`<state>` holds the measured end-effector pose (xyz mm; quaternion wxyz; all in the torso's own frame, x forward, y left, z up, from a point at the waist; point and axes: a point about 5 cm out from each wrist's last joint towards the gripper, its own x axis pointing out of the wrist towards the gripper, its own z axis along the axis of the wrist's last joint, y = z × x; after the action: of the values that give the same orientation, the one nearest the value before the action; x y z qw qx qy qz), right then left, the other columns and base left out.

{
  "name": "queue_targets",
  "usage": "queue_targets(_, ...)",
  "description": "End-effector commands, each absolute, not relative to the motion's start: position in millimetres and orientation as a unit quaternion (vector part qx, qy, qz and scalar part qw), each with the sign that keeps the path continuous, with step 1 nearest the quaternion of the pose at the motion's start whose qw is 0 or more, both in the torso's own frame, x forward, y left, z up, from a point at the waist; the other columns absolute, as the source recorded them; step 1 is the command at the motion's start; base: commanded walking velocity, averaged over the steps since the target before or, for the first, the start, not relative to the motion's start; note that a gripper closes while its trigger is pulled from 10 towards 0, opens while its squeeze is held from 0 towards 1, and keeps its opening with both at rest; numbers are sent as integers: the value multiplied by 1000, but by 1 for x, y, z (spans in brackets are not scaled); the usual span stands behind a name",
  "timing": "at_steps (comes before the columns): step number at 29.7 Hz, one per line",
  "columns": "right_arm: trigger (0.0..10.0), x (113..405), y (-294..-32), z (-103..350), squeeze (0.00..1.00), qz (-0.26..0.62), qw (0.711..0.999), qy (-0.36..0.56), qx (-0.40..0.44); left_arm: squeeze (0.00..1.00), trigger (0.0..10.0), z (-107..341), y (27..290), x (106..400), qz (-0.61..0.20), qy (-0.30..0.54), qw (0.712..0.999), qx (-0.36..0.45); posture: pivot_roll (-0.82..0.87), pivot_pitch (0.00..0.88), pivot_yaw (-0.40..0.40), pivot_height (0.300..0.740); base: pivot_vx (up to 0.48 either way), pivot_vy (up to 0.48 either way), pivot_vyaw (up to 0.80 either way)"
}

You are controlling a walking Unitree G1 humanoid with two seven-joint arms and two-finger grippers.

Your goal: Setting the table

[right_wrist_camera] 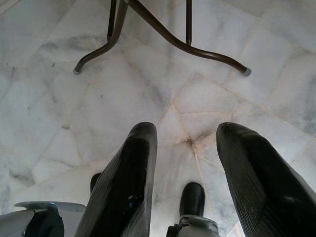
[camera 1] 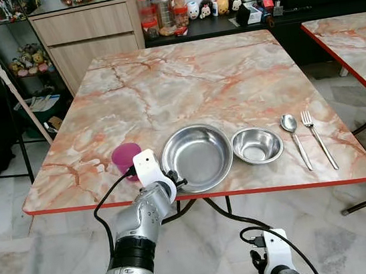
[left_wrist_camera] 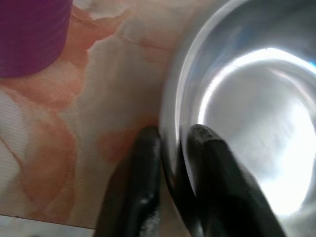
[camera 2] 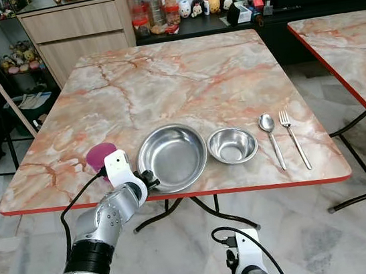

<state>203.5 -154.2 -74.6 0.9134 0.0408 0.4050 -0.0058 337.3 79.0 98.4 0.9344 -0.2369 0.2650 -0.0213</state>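
Note:
A large steel bowl (camera 1: pixel 197 155) sits near the front edge of the marble table (camera 1: pixel 182 76). My left gripper (camera 1: pixel 175 182) is shut on its near-left rim; in the left wrist view one black finger (left_wrist_camera: pixel 143 168) lies outside the rim and the other inside. A purple cup (camera 1: pixel 126 156) stands just left of the bowl. To the bowl's right lie a small steel bowl (camera 1: pixel 257 145), a spoon (camera 1: pixel 294 137) and a fork (camera 1: pixel 318 138), side by side. My right gripper (right_wrist_camera: pixel 185 143) hangs open over the floor below the table.
A second marble table (camera 1: pixel 352 40) stands to the right across a gap. Behind are a wooden cabinet (camera 1: pixel 88 28), jars (camera 1: pixel 163 8) on a dark shelf, and a mop handle (camera 1: pixel 19 98) leaning at the left. Curved metal table legs (right_wrist_camera: pixel 148 24) stand on the tiled floor.

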Motion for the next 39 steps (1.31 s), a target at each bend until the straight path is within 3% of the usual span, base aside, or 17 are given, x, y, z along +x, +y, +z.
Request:
queue_targets(1, 10000, 202, -153, -76, 0, -6, 911, 409, 45, 0, 0, 109, 51, 336, -47, 262, 924, -274, 106, 0, 57, 740, 0, 0, 0)
queue_targets(7, 10000, 203, -153, -75, 0, -6, 912, 408, 45, 0, 0, 116, 54, 338, -34, 239, 915, -324, 104, 0, 55, 740, 0, 0, 0)
queue_targets(17, 10000, 204, -153, -75, 0, -4, 912, 407, 44, 0, 0, 117, 59, 338, -30, 228, 911, -344, 107, 0, 45, 740, 0, 0, 0)
queue_targets(22, 10000, 205, -153, -74, 0, -2, 913, 406, 43, 0, 0, 136, 61, 341, -56, 148, 912, -379, 104, 0, 40, 740, 0, 0, 0)
queue_targets(23, 10000, 205, -154, -74, 0, -2, 913, 406, 42, 0, 9490, 145, 62, 342, -66, 119, 919, -371, 99, 0, 37, 740, 0, 0, 0)
queue_targets(24, 10000, 206, -154, -74, 0, -2, 913, 406, 42, 0, 10000, 150, 62, 342, -73, 100, 923, -365, 99, 0, 37, 740, 0, 0, 0)
queue_targets(28, 10000, 206, -157, -74, 0, -1, 913, 406, 39, 0, 10000, 172, 61, 343, -95, 31, 933, -345, 101, 0, 26, 740, 0, 0, 0)
queue_targets(31, 10000, 205, -157, -74, 0, -1, 913, 406, 38, 0, 10000, 174, 61, 343, -98, 26, 930, -353, 101, 0, 26, 740, 0, 0, 0)
queue_targets(35, 10000, 205, -161, -73, 0, 0, 916, 401, 31, 0, 10000, 190, 59, 338, -122, -56, 923, -360, 75, 0, 18, 740, 0, 0, 0)
queue_targets(39, 10000, 203, -164, -74, 0, 8, 915, 404, 18, 0, 10000, 190, 78, 335, -85, -124, 947, -284, 50, 0, 6, 740, 0, -82, 0)
